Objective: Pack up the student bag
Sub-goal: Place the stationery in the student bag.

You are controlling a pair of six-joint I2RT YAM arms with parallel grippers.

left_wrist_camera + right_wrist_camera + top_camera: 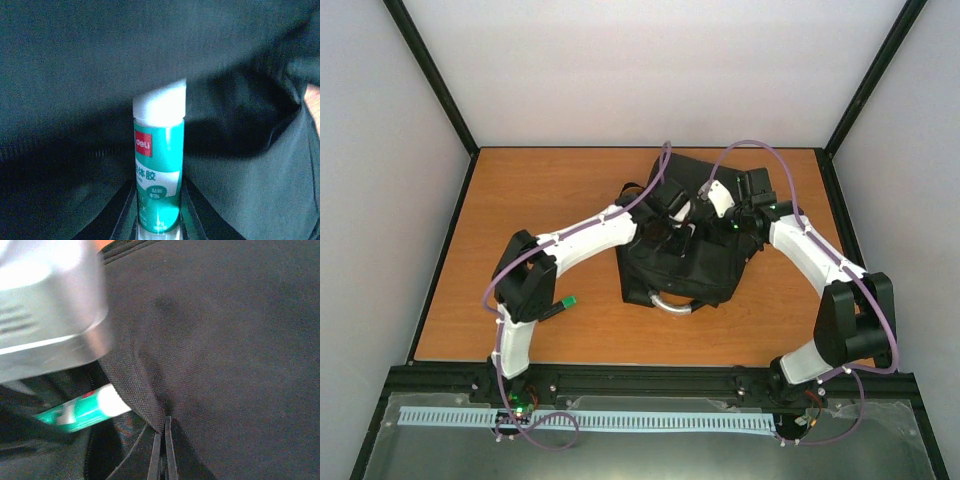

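Glue stick (159,170) fills the foreground of my left wrist view. It stands upright in my left gripper (159,202), whose fingers clamp its teal body from both sides. Its white cap points into the dark mouth of the bag (692,268). Black fabric closes round the cap above and on both sides, leaving a deeper shadowed hollow to its right and little room over it.

My right gripper (163,442) is pinched tight on a fold of the bag's edge. That wrist shows what the left cannot: the stick lies slanted under that lip of cloth, with its cap just at the cloth's edge. The pale, blurred housing of my left gripper sits close above it.

From the top, the stick and both sets of fingers are hidden. The bag lies right of centre on the table (540,190), with its grey handle (672,306) toward my bases, and both arms meet over it. Bare wood lies open to the left and behind, and the bag's right side sits well in from the table's right edge.
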